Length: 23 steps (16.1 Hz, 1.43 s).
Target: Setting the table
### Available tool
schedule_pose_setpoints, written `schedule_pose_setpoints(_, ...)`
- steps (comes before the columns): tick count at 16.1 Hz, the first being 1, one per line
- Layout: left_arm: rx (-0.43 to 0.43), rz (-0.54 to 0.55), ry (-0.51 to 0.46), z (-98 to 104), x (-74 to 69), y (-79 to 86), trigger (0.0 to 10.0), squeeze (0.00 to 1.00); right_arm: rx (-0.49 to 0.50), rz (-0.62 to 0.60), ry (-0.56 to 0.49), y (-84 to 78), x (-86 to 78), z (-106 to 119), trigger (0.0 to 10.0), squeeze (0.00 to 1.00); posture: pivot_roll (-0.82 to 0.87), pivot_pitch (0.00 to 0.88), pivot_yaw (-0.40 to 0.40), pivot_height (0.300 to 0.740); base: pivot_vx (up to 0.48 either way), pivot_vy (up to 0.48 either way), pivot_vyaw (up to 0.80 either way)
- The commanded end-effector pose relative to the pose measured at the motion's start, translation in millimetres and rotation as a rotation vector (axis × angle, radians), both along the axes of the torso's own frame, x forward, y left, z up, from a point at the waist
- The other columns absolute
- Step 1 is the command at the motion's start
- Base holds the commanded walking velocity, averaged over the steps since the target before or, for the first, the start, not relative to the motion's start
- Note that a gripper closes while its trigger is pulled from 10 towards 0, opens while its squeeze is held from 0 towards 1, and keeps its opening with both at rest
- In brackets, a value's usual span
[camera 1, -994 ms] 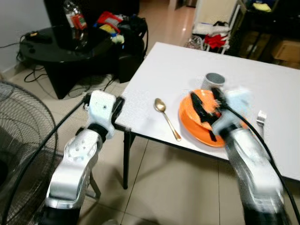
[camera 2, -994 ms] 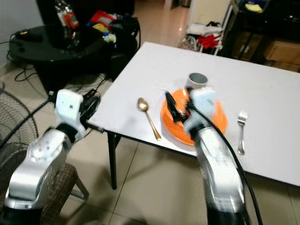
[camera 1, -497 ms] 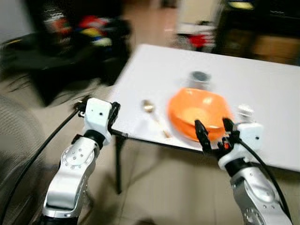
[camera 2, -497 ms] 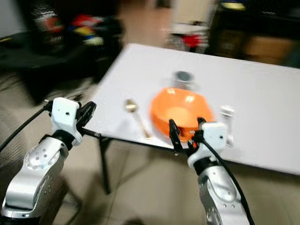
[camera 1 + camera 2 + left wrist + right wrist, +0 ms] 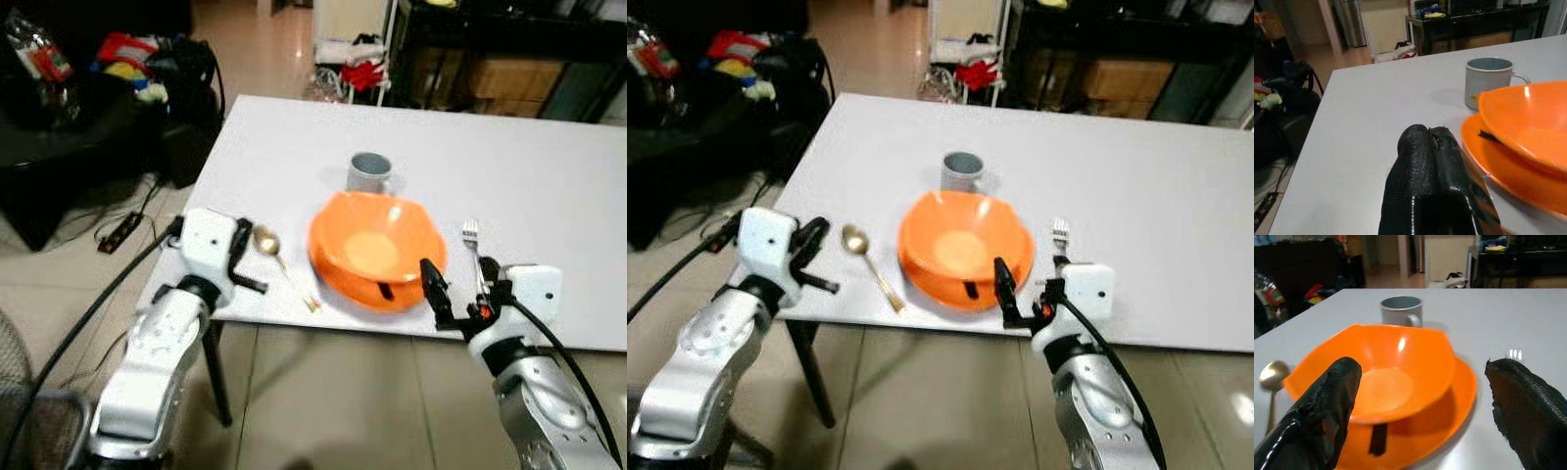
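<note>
An orange bowl (image 5: 377, 245) sits in an orange plate (image 5: 1449, 416) near the front edge of the white table (image 5: 549, 186). A grey mug (image 5: 369, 174) stands just behind them. A gold spoon (image 5: 277, 257) lies left of the plate and a silver fork (image 5: 474, 250) lies right of it. My right gripper (image 5: 457, 296) is open at the table's front edge, level with the plate's right side, fingers (image 5: 1327, 411) spread with nothing between them. My left gripper (image 5: 1426, 137) is shut and empty at the front left corner beside the spoon.
A small black strip (image 5: 1378, 438) lies on the plate's rim under the bowl. A black low table with clutter (image 5: 69, 98) stands at the left, with cables and a power strip (image 5: 121, 231) on the floor. Dark shelving with boxes (image 5: 509, 69) runs behind the table.
My right gripper has drawn back from over the bowl and plate to the table's front edge. The camera has shifted and the blur has cleared. The left arm has moved closer to the spoon.
</note>
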<state>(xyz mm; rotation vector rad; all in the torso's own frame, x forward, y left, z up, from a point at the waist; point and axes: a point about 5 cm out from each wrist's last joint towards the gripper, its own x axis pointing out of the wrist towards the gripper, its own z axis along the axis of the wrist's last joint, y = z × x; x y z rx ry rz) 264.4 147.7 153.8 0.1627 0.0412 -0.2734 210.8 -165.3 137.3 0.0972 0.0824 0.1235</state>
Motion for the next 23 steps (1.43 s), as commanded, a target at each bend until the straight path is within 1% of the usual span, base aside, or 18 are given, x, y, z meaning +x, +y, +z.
schedule_pose_setpoints(1,0.002,-0.027,-0.011,4.1,-0.1,-6.4,10.0,0.0,-0.01,-0.013,-0.008,-5.9,-3.0,4.1,10.0,0.13,0.02,0.0,-0.037,0.74,0.296,0.0,-0.78)
schedule_pose_setpoints(2,0.002,-0.031,-0.008,3.7,-0.3,-7.0,10.0,0.0,-0.01,-0.014,-0.014,-7.5,-2.8,5.4,10.0,0.0,0.02,0.0,-0.036,0.74,0.296,0.0,0.0)
schedule_pose_setpoints(4,0.008,-0.033,-0.005,3.1,-0.8,-6.5,10.0,0.0,-0.014,0.021,-0.006,-7.7,-2.6,4.8,10.0,0.0,0.02,0.0,-0.034,0.74,0.266,0.0,0.0)
schedule_pose_setpoints(6,0.02,-0.029,0.008,1.3,-1.0,-5.6,10.0,0.0,-0.011,0.057,0.005,-8.2,-3.1,3.7,10.0,0.0,0.02,0.0,-0.032,0.74,0.0,0.0,0.0)
schedule_pose_setpoints(8,0.074,-0.036,0.038,-2.9,-1.7,-5.4,10.0,0.0,-0.014,0.12,0.025,-9.4,-4.2,2.8,10.0,0.0,0.02,0.0,-0.031,0.74,0.0,0.0,0.0)
schedule_pose_setpoints(9,0.067,-0.052,0.076,-6.1,-2.3,-6.4,10.0,0.0,-0.024,0.164,0.039,-11.4,-5.0,2.9,10.0,0.0,0.02,0.0,-0.03,0.74,0.0,0.0,0.0)
schedule_pose_setpoints(10,0.063,-0.095,0.17,-11.6,-2.3,-8.3,10.0,1.0,-0.046,0.233,0.059,-16.2,-4.6,4.9,10.0,0.0,0.02,0.0,-0.032,0.74,0.0,0.0,0.0)
schedule_pose_setpoints(12,0.121,-0.046,0.228,-17.7,4.1,-1.7,10.0,1.0,-0.076,0.293,0.069,-20.1,-4.3,6.2,10.0,0.0,0.01,0.0,-0.03,0.74,0.0,0.0,0.0)
schedule_pose_setpoints(13,0.163,0.012,0.26,-22.6,10.5,4.5,10.0,1.0,-0.106,0.361,0.081,-22.9,-5.9,6.6,10.0,0.0,0.01,0.0,-0.03,0.74,0.0,0.0,0.0)
schedule_pose_setpoints(14,0.176,0.036,0.277,-25.2,13.2,7.3,10.0,0.87,-0.123,0.393,0.092,-23.6,-7.2,5.9,10.0,0.0,0.0,0.0,-0.028,0.74,0.0,0.0,0.0)
schedule_pose_setpoints(15,0.204,0.07,0.304,-29.7,18.0,11.6,10.0,0.0,-0.171,0.458,0.111,-24.4,-10.0,3.3,10.0,0.0,0.0,0.0,-0.024,0.74,0.0,0.0,0.0)
schedule_pose_setpoints(16,0.241,0.086,0.381,-38.7,23.3,15.8,10.0,0.0,-0.227,0.546,0.136,-25.8,-13.8,0.1,10.0,0.0,0.0,0.0,-0.018,0.74,0.0,0.0,0.0)
schedule_pose_setpoints(17,0.251,0.086,0.395,-40.2,24.2,16.7,10.0,0.0,-0.229,0.563,0.141,-25.7,-14.6,0.0,10.0,0.0,-0.01,0.0,-0.015,0.74,0.0,0.0,0.0)
schedule_pose_setpoints(18,0.261,0.093,0.432,-44.3,28.2,19.0,10.0,0.0,-0.215,0.598,0.146,-26.3,-16.9,2.9,10.0,0.0,-0.01,0.0,-0.012,0.74,0.0,0.0,0.0)
schedule_pose_setpoints(20,0.292,0.112,0.449,-47.2,37.8,22.8,10.0,0.0,-0.194,0.681,0.153,-27.1,-22.6,8.1,10.0,0.0,-0.02,0.0,-0.005,0.74,0.0,0.0,0.0)
schedule_pose_setpoints(21,0.313,0.072,0.471,-50.5,44.0,18.2,10.0,0.0,-0.191,0.756,0.161,-26.8,-28.0,10.5,10.0,0.0,-0.02,0.0,-0.003,0.74,0.0,0.0,0.0)
schedule_pose_setpoints(22,0.326,0.04,0.489,-53.8,47.6,13.5,10.0,0.0,-0.192,0.776,0.162,-27.5,-29.4,10.3,10.0,0.0,-0.02,0.0,-0.003,0.74,0.0,0.0,0.0)
schedule_pose_setpoints(23,0.327,0.037,0.497,-55.1,49.4,12.7,10.0,0.0,-0.19,0.777,0.161,-27.4,-29.2,10.3,10.0,0.0,-0.02,0.0,-0.005,0.74,0.0,0.0,0.0)
